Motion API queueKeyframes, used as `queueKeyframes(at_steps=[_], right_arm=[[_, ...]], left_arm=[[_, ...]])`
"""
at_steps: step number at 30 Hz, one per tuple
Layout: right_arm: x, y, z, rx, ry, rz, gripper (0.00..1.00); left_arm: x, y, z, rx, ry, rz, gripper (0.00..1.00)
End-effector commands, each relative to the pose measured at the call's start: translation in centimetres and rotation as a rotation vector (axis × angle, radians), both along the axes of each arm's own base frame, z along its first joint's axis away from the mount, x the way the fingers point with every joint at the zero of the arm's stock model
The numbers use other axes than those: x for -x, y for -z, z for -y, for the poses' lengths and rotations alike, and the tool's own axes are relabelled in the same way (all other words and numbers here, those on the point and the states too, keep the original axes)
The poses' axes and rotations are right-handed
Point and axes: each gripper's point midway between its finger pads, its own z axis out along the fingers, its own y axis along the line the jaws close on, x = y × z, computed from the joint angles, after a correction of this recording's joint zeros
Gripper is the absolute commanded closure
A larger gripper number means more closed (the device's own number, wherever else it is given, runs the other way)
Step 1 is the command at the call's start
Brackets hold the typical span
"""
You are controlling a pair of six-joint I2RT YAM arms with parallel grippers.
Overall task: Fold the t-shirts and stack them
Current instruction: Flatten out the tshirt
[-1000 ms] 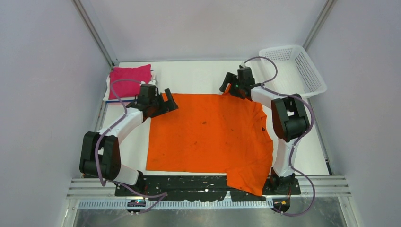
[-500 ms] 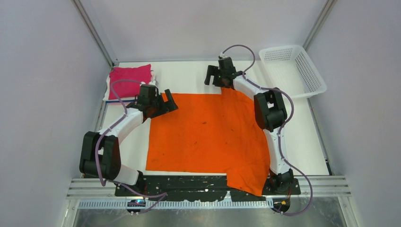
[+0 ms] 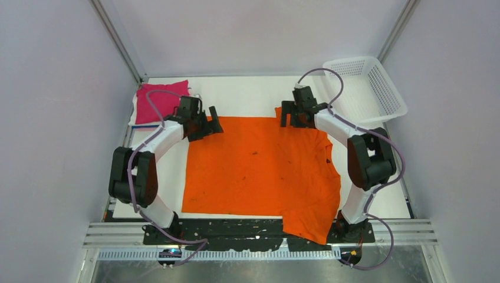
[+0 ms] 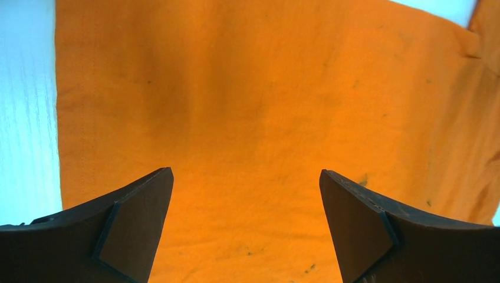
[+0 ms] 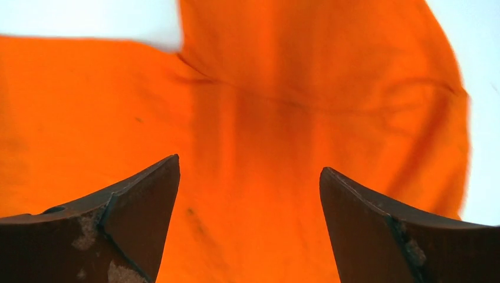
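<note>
A bright orange t-shirt [image 3: 259,168] lies spread flat across the middle of the table, its near right corner hanging over the front edge. A magenta-pink t-shirt [image 3: 160,101] lies folded at the far left. My left gripper [image 3: 207,125] hovers open over the orange shirt's far left corner. In the left wrist view the orange cloth [image 4: 253,106] fills the space between the wide-apart fingers of that gripper [image 4: 246,177]. My right gripper [image 3: 293,115] stands open over the shirt's far right sleeve [image 5: 283,88], nothing between its fingers [image 5: 249,174].
A white lattice basket [image 3: 386,88] sits at the far right corner. Grey walls close in the table on three sides. The arms' black base plate [image 3: 236,230] runs along the near edge.
My right gripper swung left past the shirt's far edge, then came back right over the sleeve. The left arm shifted slightly farther back. Both stayed open.
</note>
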Motion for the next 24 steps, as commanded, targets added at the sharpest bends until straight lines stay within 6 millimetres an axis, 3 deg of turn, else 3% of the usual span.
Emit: queueKeyframes(at_steps=[1, 6, 15, 19, 24], right_arm=[[3.3, 0.7, 4.6, 0.084, 0.076, -0.038, 0.04], [4.4, 3.0, 6.9, 0.086, 0.125, -0.127, 0.05], [2.2, 5.6, 8.1, 0.054, 0.157, -0.202, 0.04], [0.7, 5.3, 8.2, 0.04, 0.176, -0.198, 0.05], [-1.6, 4.9, 7.2, -0.045, 0.16, -0.186, 0.05]], left_arm=[[0.4, 1.4, -0.8, -0.069, 0.016, -0.083, 0.0], [0.0, 3.2, -1.2, -0.126, 0.014, -0.162, 0.0], [-2.1, 5.9, -1.1, -0.168, 0.025, -0.283, 0.0], [-2.5, 7.1, -1.0, -0.173, 0.04, -0.37, 0.0], [-4.5, 6.2, -1.5, -0.191, 0.012, -0.382, 0.0]])
